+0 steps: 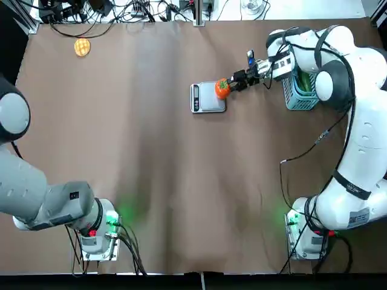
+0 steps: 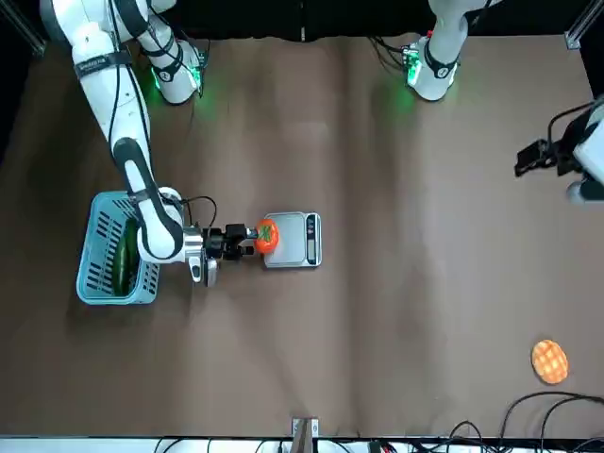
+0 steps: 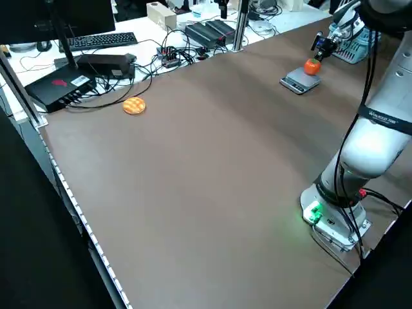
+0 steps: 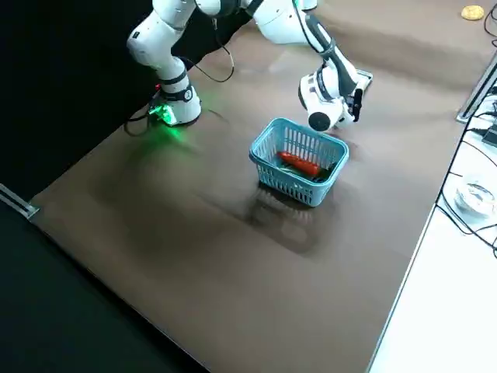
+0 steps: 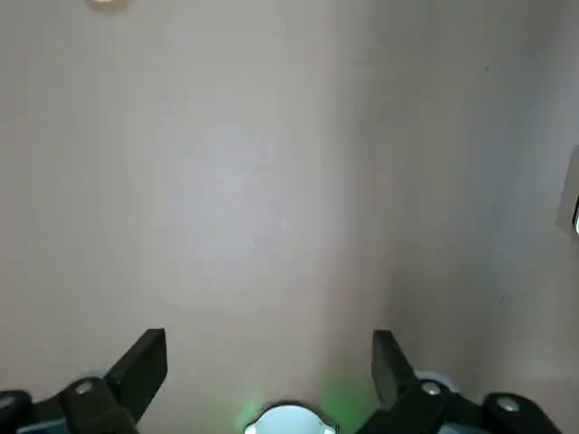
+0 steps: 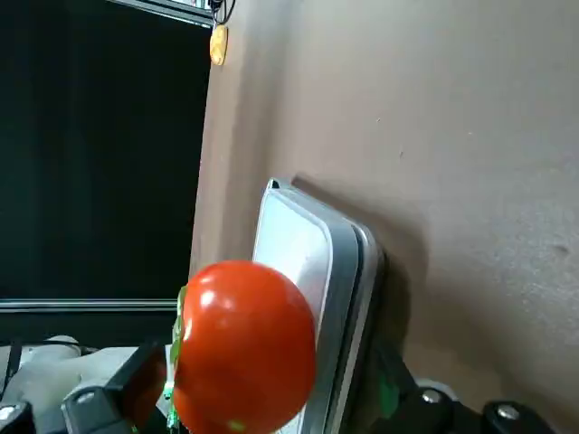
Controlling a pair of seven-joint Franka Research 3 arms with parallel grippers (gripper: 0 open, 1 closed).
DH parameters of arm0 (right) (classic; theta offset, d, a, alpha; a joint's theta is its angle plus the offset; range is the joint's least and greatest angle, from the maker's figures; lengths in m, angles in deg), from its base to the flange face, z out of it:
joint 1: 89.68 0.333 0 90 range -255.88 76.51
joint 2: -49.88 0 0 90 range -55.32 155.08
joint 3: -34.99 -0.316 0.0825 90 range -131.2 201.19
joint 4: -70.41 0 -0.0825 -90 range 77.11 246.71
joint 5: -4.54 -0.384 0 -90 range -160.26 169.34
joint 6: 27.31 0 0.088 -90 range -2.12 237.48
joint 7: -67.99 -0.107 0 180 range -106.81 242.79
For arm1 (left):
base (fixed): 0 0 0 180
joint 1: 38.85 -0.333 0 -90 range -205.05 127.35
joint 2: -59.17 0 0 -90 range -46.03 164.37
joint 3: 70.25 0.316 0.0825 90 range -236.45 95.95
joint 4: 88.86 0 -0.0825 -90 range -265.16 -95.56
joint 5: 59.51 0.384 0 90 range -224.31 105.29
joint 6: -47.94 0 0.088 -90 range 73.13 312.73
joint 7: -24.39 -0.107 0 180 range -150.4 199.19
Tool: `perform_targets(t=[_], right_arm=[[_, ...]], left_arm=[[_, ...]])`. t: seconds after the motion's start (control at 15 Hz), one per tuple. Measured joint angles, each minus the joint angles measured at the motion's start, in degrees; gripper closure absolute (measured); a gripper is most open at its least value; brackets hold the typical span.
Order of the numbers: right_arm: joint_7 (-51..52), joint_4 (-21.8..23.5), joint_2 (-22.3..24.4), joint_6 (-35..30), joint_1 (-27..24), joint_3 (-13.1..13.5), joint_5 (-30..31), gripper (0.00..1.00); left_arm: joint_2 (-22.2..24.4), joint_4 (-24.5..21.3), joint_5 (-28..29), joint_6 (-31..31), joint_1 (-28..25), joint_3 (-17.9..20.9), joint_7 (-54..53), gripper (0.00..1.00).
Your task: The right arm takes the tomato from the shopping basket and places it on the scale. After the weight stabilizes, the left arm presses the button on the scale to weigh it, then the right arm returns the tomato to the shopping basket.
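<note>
Brown tabletop (image 1: 181,199) spreads wide nearby; farther off, the tomato (image 1: 222,89) sits at the scale's (image 1: 208,98) right edge, right gripper (image 1: 232,83) there, jaws apart. Left gripper (image 2: 521,162), jaws apart, hangs toward the left edge.

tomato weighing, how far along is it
Done: the tomato is out of the shopping basket and at the scale.

In hand: the right gripper is at the tomato, jaws apart, apparently about to grasp it.

Left: the tomato's return; the button press seems done, with the left gripper away from the scale.
</note>
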Motion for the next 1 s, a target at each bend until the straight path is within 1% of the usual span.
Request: perform_targets(t=[0.07, 0.2, 0.33, 0.53, 0.67, 1.0], right_arm=[[0.00, 0.00, 0.00, -0.04, 0.01, -0.02, -0.06, 0.00], [0.01, 0.00, 0.00, -0.40, 0.00, -0.02, -0.13, 0.00], [0.01, 0.00, 0.00, -0.95, 0.01, -0.02, -0.16, 0.00], [0.02, 0.00, 0.00, -1.69, 0.01, -0.17, -0.22, 0.00], [0.02, 0.02, 0.00, -1.82, 0.01, -0.55, -0.28, 0.00], [0.17, 0.72, -0.01, -1.83, 0.03, -1.06, -1.08, 0.00]], left_arm=[[1.19, -0.38, 0.00, -0.42, 0.77, 1.77, 0.06, 0.00], [3.46, -1.69, -0.03, -0.63, 3.85, 6.80, 0.63, 0.00], [5.62, -3.75, -0.05, -0.65, 6.77, 10.40, 4.14, 0.00], [8.51, -7.22, -0.05, -0.59, 9.77, 13.04, 7.32, 0.00], [9.59, -8.14, -0.05, -0.56, 11.93, 15.03, 7.39, 0.00], [9.97, -8.65, -1.96, -0.51, 12.21, 15.39, 7.39, 0.00]])
